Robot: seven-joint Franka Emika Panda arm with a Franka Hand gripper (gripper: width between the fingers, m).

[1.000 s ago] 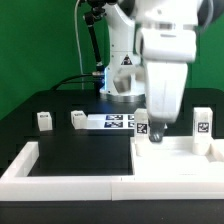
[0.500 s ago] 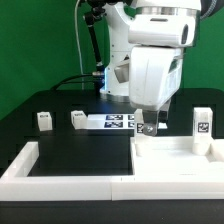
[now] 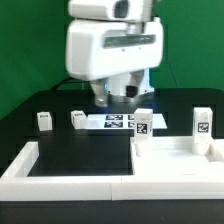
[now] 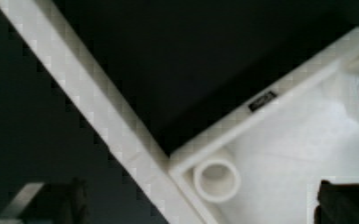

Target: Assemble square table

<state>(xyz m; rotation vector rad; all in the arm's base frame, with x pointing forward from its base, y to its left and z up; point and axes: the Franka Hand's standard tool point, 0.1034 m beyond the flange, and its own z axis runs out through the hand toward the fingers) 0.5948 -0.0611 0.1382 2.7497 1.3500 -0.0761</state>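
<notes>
The white square panel (image 3: pixel 172 160) lies at the exterior view's right inside the border wall. Two tagged legs stand upright on it, one at its far-left corner (image 3: pixel 143 124) and one at the right (image 3: pixel 202 122). Two smaller legs (image 3: pixel 43 121) (image 3: pixel 77 118) sit on the black table at the left. The arm's white body (image 3: pixel 112 45) hangs over the middle, raised off the parts. In the wrist view my gripper (image 4: pixel 197 204) is open with nothing between its dark fingers (image 4: pixel 51 200). Under it is a panel corner (image 4: pixel 282 150) with a round screw hole (image 4: pixel 213 178).
The marker board (image 3: pixel 115 122) lies flat behind the panel, between the small legs and the corner leg. The long white L-shaped border wall (image 3: pixel 60 175) runs along the front and left; it crosses the wrist view as a diagonal strip (image 4: pixel 87 90).
The arm has lifted away from the leg at the panel's far-left corner and swung toward the exterior view's left. That leg now stands free. The jaws stayed open.
</notes>
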